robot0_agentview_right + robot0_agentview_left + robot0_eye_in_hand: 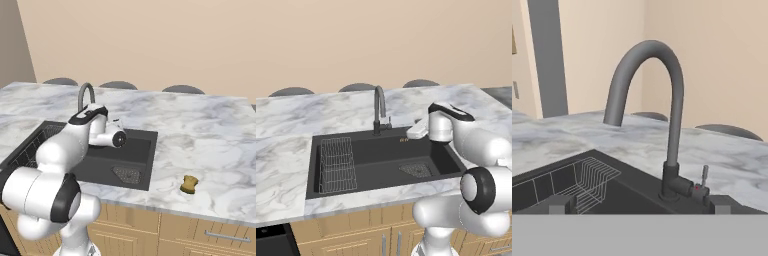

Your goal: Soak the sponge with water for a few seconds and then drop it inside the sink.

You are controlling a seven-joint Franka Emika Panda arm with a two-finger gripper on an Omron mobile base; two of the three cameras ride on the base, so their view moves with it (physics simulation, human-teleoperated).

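1. The marble countertop carries everything; the black sink is set into it, toward its left half as the right base view shows it.
2. The white arm reaches over the sink's back right part, with the hand turned toward the faucet.
3. The dark grey curved faucet stands at the sink's back edge, its small lever beside the base. No blue stream runs from the spout.
4. A wire rack sits in the basin's left end, and a grey mesh drain lies toward the front right.
5. The gripper faces the faucet base, jaws spread wide and holding nothing.
6. The sponge lies on the countertop near its front edge, well to the right of the sink and well apart from the gripper.
7. Judged from this, the step in hand looks like turning on the water, with the sponge not yet picked up. The next move calls for nudging the lever, then swinging right to grasp the sponge.
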